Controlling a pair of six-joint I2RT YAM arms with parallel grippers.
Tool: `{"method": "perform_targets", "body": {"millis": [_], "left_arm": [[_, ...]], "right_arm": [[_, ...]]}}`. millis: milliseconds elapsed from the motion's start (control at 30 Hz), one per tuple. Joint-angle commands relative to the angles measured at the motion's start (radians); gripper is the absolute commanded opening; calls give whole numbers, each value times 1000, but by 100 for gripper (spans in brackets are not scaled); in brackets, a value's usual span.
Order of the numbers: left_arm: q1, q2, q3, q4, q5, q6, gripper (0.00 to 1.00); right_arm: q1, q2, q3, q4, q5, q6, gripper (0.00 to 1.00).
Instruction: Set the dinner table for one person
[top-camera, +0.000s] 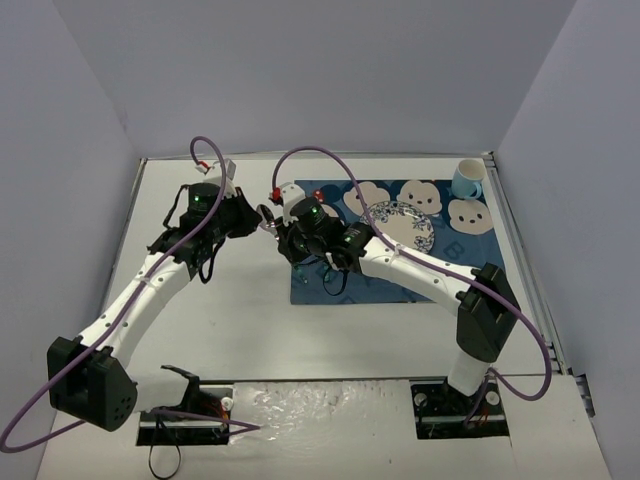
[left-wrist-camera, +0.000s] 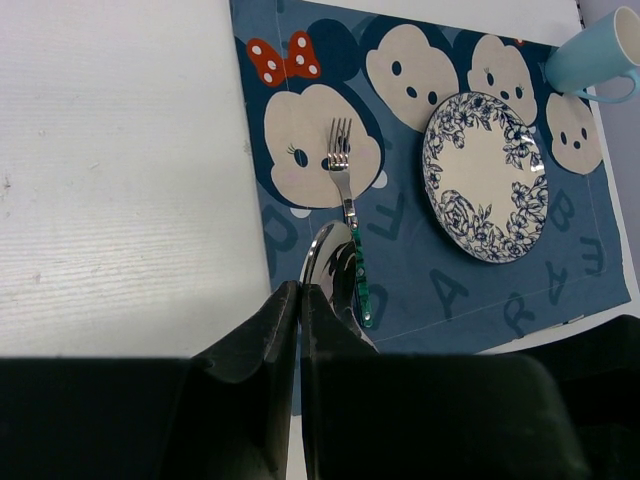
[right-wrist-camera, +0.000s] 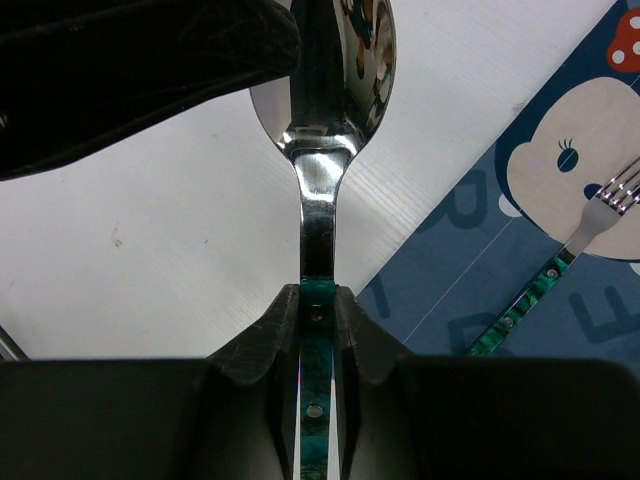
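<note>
Right pincer (right-wrist-camera: 317, 297) is closed on the spoon (right-wrist-camera: 322, 190). Both fingers press the green handle right where the steel neck ends, w/ the bowl sticking out ahead of its tips. Left pincer (left-wrist-camera: 301, 290) is closed too, tips nearly touching, and seems to nip the bowl's rim. So the spoon bridges btwn the two, off the surface. Dinner table (left-wrist-camera: 120, 180) lies under both pincers, bare white to the left pincer's left. The placemat (left-wrist-camera: 470, 290) covers it ahead & to the right.

Handling, my guess: the spoon is light, stiff and polished, so slippery, esp. the curved bowl, and a rim pinch could pivot. The handle is flat-sided w/ rivets, a better hold, and the right pincer has it there. The table is rigid, flat and fixed, so there's nothing to grip. It's only a set-down surface, and steel may skid on it.

On the mat ahead of the left pincer: fork (left-wrist-camera: 345, 190) just past the bowl, tines pointing away. Plate (left-wrist-camera: 484, 170) is further right. Cup (left-wrist-camera: 595, 55) is at the far right, partly cut off by the frame edge.

Hard to tell: actual contact of left fingers w/ bowl. In the left wrist view the bowl sits slightly beside the tips. In the right wrist view the left pincer is a dark mass over the bowl's upper left. The handle end is hidden inside the right pincer. In the top view, arms & cables cover the meeting point.
</note>
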Motion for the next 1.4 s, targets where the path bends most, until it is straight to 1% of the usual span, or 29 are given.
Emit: {"method": "perform_targets", "body": {"millis": [0, 33, 67, 167, 233, 333, 467, 600, 667, 700, 800, 867, 933, 1067, 1133, 1167, 1233, 1367], "left_arm": [[-15, -31, 72, 39, 10, 12, 0], [-15, -29, 74, 33, 11, 15, 6], [-15, -26, 78, 25, 12, 19, 19], [-15, -21, 89, -2, 8, 34, 51], [-15, -26, 99, -26, 3, 40, 59], [-13, -42, 103, -68, -43, 76, 79], [-7, -74, 76, -141, -115, 119, 92], [12, -113, 23, -197, -192, 160, 97], [18, -131, -17, -207, -228, 186, 97], [20, -141, -37, -214, -247, 193, 97], [21, -149, -87, -232, -288, 223, 97], [23, -147, -94, -241, -306, 227, 97], [27, -141, -108, -246, -317, 222, 97], [33, -120, -95, -255, -318, 210, 97], [42, -110, -88, -263, -313, 208, 97], [42, -108, -88, -268, -312, 208, 97], [53, -104, -83, -273, -306, 203, 97], [56, -105, -87, -272, -302, 201, 97]], "right_arm": [[7, -32, 35, 54, 32, -15, 0], [5, -37, 28, 53, 36, -17, 0], [1, -44, 15, 53, 40, -17, 0], [-21, -71, -42, 54, 43, -11, 0], [-52, -92, -74, 54, 69, -6, 0], [-112, -151, -169, 49, 94, -2, 0], [-280, -231, -283, 27, 112, -27, 0], [-451, -294, -345, -9, 139, -86, 0], [-574, -298, -350, -11, 137, -120, 0], [-606, -293, -343, -15, 132, -145, 0], [-763, -242, -303, -30, 117, -215, 0], [-823, -208, -269, -31, 100, -242, 0], [-889, -145, -216, -31, 100, -318, 0], [-970, -48, -168, -30, 58, -365, 0], [-988, -13, -154, -28, 26, -395, 0], [-993, -11, -154, -28, 26, -396, 0], [-1009, 46, -148, -29, 31, -448, 0], [-1045, 102, -142, -21, -2, -449, 0]]}}
